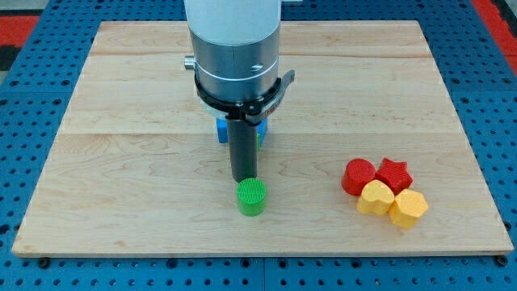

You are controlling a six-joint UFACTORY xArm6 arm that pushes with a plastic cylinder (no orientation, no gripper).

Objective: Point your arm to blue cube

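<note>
The blue cube is mostly hidden behind the arm's rod, with only its left and right edges showing at the view's centre. My tip rests on the board just below the blue cube and just above a green cylinder. A sliver of another green block shows to the right of the rod.
At the view's lower right sits a tight cluster: a red cylinder, a red star, a yellow heart and a yellow hexagon. The wooden board lies on a blue pegboard.
</note>
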